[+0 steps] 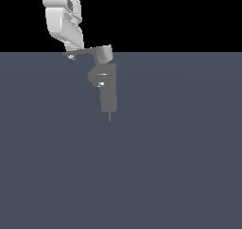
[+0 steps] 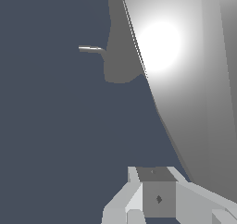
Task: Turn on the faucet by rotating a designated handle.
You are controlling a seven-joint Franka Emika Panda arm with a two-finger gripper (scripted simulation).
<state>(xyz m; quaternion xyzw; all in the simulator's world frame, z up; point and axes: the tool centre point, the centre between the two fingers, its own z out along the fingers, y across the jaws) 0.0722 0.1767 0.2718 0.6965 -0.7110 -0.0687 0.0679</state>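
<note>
The grey faucet (image 1: 109, 88) stands upright in the middle of the exterior view, with its cubic cap (image 1: 104, 53) on top. Its handle (image 1: 84, 51), a thin flat bar, sticks out from the cap toward the exterior view's left. My white gripper (image 1: 71, 53) comes down from above and its tip meets the bar's outer end. The fingers look pressed together with nothing between them. In the wrist view the handle (image 2: 185, 79) fills one side as a large bright grey surface close beside my gripper (image 2: 157, 193). Beyond it shows part of the faucet (image 2: 121, 56).
A flat blue-grey floor (image 1: 179, 152) spreads around the faucet, under a black background. A thin pin (image 1: 109, 115) pokes out under the faucet body, and a thin spout-like rod (image 2: 90, 48) shows in the wrist view.
</note>
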